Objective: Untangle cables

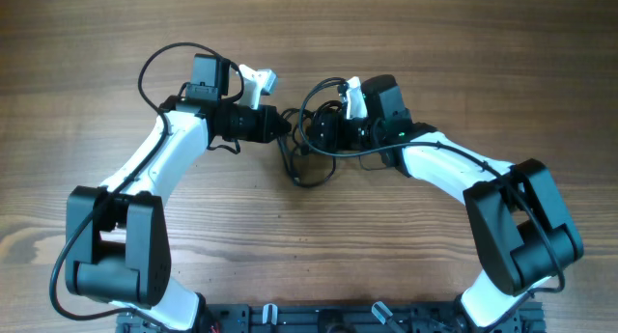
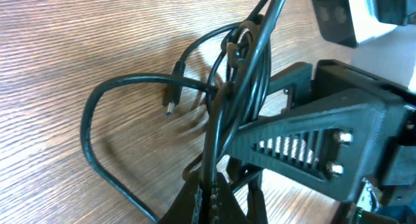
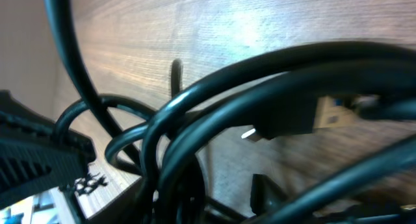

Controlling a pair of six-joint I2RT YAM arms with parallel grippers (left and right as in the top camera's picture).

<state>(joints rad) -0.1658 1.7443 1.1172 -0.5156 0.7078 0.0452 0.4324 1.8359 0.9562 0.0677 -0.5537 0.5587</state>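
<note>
Overhead, the thin black flexible cables (image 1: 309,159) are held up knotted above the pale wood-grain counter (image 1: 309,261), between the left end effector (image 1: 282,126) and the right end effector (image 1: 328,132), both at the bundle.

From the left wrist, the left end effector (image 2: 211,195) looks clamped on several strands. A small black plug (image 2: 170,107) hangs free beside a loose loop.

From the right wrist, blurred cords fill the frame, so I cannot tell whether the right end effector is open or closed.

The cords seem light, limp and slippery, so pinch near the knot, not at the plugs.

Bright, even light, soft shadows — cables (image 3: 260,87) blurred in right wrist view.
</note>
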